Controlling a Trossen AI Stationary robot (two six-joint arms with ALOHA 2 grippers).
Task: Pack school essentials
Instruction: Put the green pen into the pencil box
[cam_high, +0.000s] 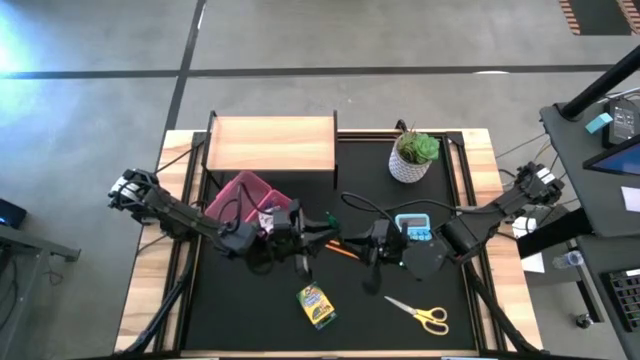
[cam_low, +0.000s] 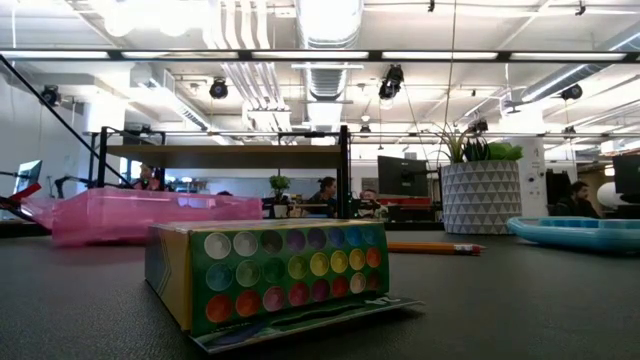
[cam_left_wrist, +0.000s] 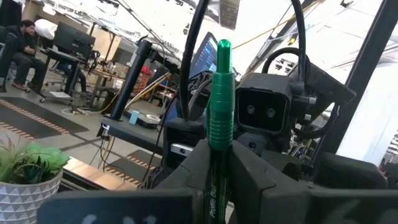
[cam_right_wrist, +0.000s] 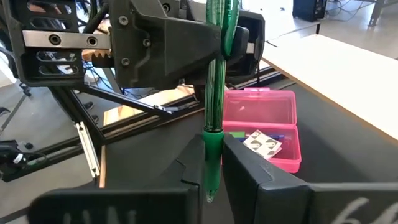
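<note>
One patterned square (cam_right_wrist: 262, 144) inside pink box (cam_right_wrist: 273, 118)

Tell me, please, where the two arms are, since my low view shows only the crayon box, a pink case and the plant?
Observer: They meet mid-table, and the left gripper is shut on a green pen.
Operator: Is the right gripper at that pen too?
Observer: Yes, the right gripper sits at the pen's other end, facing the left one.
Operator: What is inside the pink case?
Observer: The pink case stands open, and a small white patterned square lies in it.
</note>
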